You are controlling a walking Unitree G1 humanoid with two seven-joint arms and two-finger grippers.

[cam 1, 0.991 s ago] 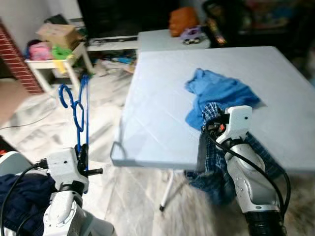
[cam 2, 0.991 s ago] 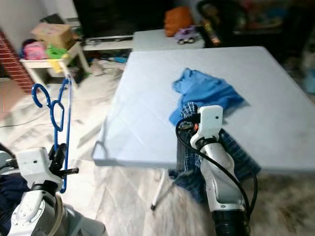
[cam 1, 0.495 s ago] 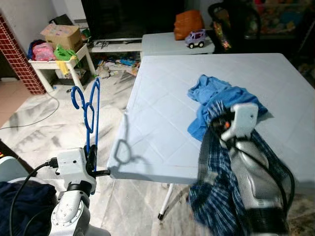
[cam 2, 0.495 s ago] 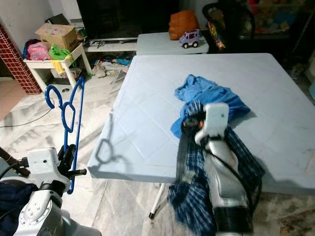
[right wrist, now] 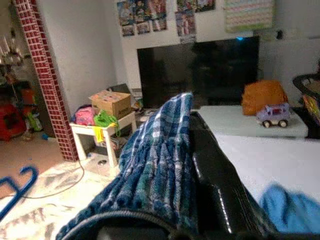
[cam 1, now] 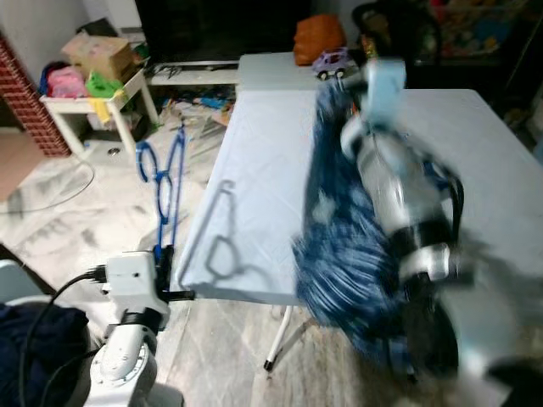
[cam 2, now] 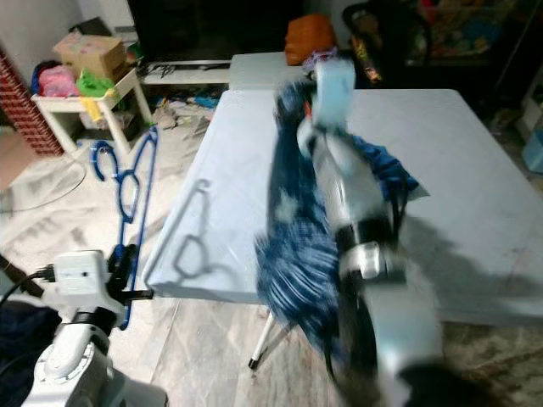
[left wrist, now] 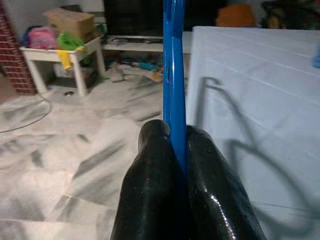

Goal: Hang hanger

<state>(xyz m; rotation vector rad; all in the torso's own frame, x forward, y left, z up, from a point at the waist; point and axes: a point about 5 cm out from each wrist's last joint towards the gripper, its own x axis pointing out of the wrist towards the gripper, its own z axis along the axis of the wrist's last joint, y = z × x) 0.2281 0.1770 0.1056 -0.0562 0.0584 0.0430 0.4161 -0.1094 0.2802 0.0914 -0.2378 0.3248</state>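
Two grippers are loaded. Left gripper (left wrist: pixel 176 150) is pinched on the blue hanger (cam 1: pixel 167 182), held upright beside the left edge of the white table (cam 1: pixel 254 170). Right gripper (right wrist: pixel 200 145) is raised over the table, clamped on a plaid shirt (cam 2: pixel 293 246) that hangs below it, blurred. A blue cloth (cam 2: pixel 386 174) lies on the table.

Hanger (cam 1: pixel 163 182): bright blue, glossy. Left tool (left wrist: pixel 176 150): black fingers, on a silver arm with a white wrist block. Shirt (right wrist: pixel 155 165): dark blue plaid with lighter blue and white lines. Right tool (right wrist: pixel 215 175): black. Cloth (cam 2: pixel 386 170): plain mid-blue. Counter (cam 1: pixel 254 178): pale grey-blue, faint diamond grid. Floor (cam 1: pixel 76 220): white-grey marbled. Pillar (right wrist: pixel 42 75): red brick. Toy car (right wrist: pixel 272 115), at 12 o'clock: lilac. Bag (right wrist: pixel 262 97): orange.
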